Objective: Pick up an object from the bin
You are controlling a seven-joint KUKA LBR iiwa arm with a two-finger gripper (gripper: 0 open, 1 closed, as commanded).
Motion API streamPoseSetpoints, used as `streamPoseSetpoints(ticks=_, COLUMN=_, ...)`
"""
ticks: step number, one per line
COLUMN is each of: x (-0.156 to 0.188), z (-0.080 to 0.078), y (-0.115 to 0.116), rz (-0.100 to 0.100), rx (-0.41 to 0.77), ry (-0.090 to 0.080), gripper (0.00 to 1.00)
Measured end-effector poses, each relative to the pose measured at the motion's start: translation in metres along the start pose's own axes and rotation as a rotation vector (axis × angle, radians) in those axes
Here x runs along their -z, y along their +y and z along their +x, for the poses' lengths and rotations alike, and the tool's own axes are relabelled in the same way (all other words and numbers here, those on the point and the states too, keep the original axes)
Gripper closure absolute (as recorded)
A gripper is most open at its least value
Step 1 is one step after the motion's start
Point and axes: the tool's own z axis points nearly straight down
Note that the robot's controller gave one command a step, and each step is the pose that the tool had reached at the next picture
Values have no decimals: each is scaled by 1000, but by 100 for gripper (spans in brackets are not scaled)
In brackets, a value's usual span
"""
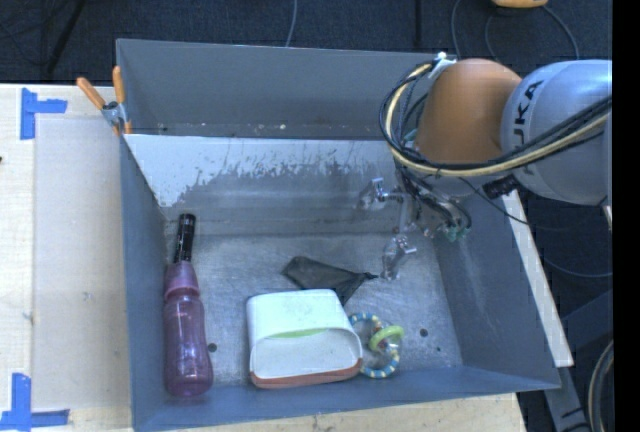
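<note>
My gripper (388, 225) hangs at the right of the bin, above the floor near the back wall. Its two metal fingers stand apart with nothing between them, so it is open. Just below and left of the lower fingertip (397, 252) lies a flat dark grey piece (318, 272). In front of that piece sits a white box with a salmon rim and a green stripe (300, 338). A small ring toy in yellow, green and blue (378, 342) rests against the box's right side.
A purple bottle with a black cap (185, 325) lies along the left wall, cap toward the back. The arm with its orange cover comes in over the right rim. The bin's walls slope inward.
</note>
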Motion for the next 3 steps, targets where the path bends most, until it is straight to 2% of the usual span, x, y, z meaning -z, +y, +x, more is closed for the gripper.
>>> streamPoseSetpoints(ticks=1, x=-38, z=-7, y=29, rz=-1, rx=-160, ry=2, gripper=0)
streamPoseSetpoints(ticks=2, x=-43, z=-11, y=36, rz=0, rx=8, ry=-3, gripper=100)
streamPoseSetpoints(ticks=3, x=-43, z=-11, y=36, rz=0, rx=9, ry=-4, gripper=100)
